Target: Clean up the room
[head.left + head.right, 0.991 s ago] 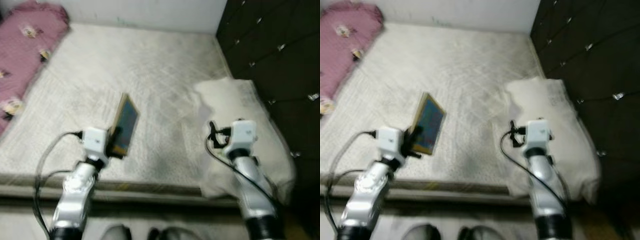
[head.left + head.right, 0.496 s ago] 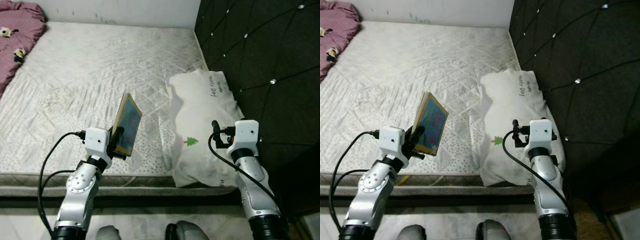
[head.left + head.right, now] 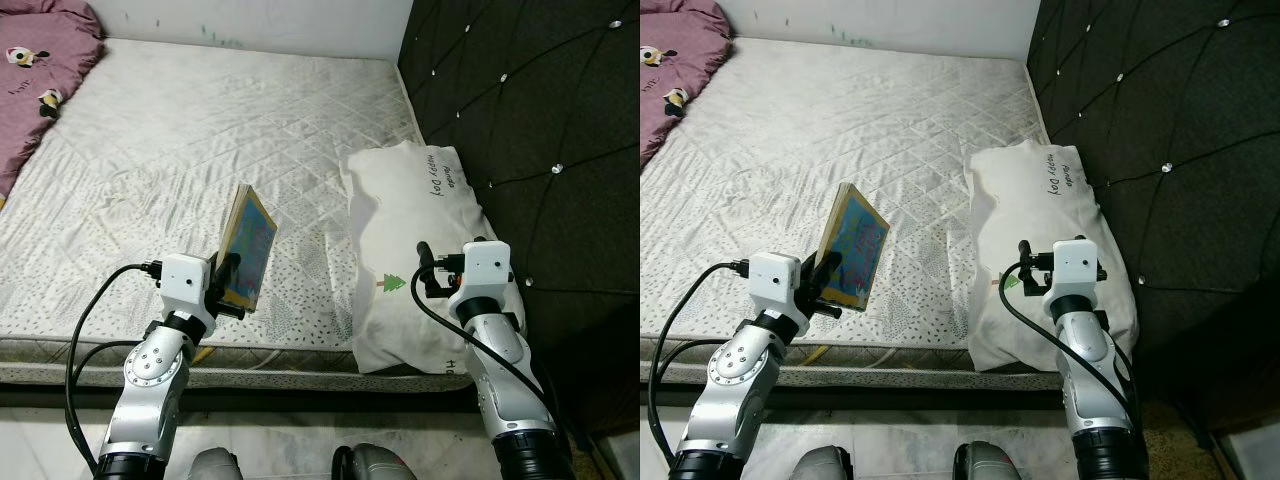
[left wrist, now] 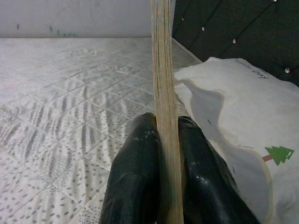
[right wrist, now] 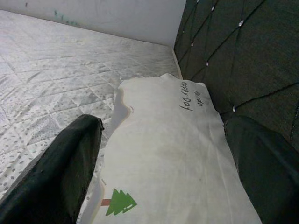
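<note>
Left tool (image 4: 161, 186) is clamping a thin book with a colourful blue cover (image 3: 250, 250), holding it upright on edge above the white quilted mattress (image 3: 200, 140). Right tool (image 5: 163, 172) is hovering with fingers spread wide over a white pillow printed with a green tree (image 3: 420, 230), lying beside the dark tufted headboard (image 3: 540, 120).

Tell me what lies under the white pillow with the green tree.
The white pillow lies on the quilted mattress, against the dark tufted headboard. Whatever is beneath it is covered. The open right gripper hovers above it.
</note>
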You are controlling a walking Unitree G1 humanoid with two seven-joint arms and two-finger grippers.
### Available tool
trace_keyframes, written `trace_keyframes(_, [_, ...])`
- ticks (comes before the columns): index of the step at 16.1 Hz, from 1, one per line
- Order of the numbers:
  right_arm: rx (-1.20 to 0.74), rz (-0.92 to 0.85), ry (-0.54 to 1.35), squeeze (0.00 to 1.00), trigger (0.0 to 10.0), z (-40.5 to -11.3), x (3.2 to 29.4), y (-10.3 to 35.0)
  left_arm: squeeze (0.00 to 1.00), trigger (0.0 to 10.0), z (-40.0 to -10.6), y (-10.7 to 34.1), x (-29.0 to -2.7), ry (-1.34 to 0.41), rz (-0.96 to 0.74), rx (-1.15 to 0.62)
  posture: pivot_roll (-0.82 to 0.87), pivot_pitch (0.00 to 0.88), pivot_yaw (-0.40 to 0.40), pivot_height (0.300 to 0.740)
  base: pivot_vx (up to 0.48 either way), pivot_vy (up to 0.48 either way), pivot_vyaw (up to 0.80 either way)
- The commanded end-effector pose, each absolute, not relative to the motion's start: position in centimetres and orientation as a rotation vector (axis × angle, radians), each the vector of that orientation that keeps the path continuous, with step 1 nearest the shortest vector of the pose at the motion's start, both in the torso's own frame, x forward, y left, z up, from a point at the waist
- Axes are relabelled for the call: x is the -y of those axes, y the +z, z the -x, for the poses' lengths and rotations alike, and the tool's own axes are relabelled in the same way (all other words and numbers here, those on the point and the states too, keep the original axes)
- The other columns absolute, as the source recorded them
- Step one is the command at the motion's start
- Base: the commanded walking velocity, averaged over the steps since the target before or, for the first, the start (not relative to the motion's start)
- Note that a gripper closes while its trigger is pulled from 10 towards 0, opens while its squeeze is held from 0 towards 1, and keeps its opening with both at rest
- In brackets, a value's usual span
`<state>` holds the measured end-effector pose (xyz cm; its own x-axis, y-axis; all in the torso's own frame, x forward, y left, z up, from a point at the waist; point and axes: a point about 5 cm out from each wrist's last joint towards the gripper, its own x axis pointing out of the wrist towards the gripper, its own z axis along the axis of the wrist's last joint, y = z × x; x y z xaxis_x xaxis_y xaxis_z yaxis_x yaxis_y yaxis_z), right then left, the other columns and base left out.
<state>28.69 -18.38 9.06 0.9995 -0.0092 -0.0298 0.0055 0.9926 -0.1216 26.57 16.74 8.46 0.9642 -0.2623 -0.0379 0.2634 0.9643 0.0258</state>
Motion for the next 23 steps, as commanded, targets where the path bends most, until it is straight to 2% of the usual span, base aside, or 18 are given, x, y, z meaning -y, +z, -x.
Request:
trace_keyframes(1, [-0.027, 0.127, -0.015, 0.00, 10.0, -28.73, 18.68, 9.19, 0.00, 10.0, -26.77, 9.63, -16.29, -0.292, -0.029, 0.029, -0.02, 0.099, -0.066, 0.740, 0.304, 0.000, 0.00])
trace_keyframes(13, [-0.031, 0.130, -0.012, 0.00, 10.0, -28.75, 18.72, 9.14, 0.00, 10.0, -26.81, 9.44, -16.27, -0.290, -0.028, 0.019, -0.02, 0.102, -0.066, 0.740, 0.322, 0.000, 0.00])
trace_keyframes(23, [-0.042, 0.135, -0.011, 0.00, 10.0, -28.36, 18.89, 8.83, 0.00, 10.0, -26.45, 8.73, -17.05, -0.240, 0.000, -0.022, -0.02, 0.111, -0.066, 0.740, 0.000, 0.000, 0.00])
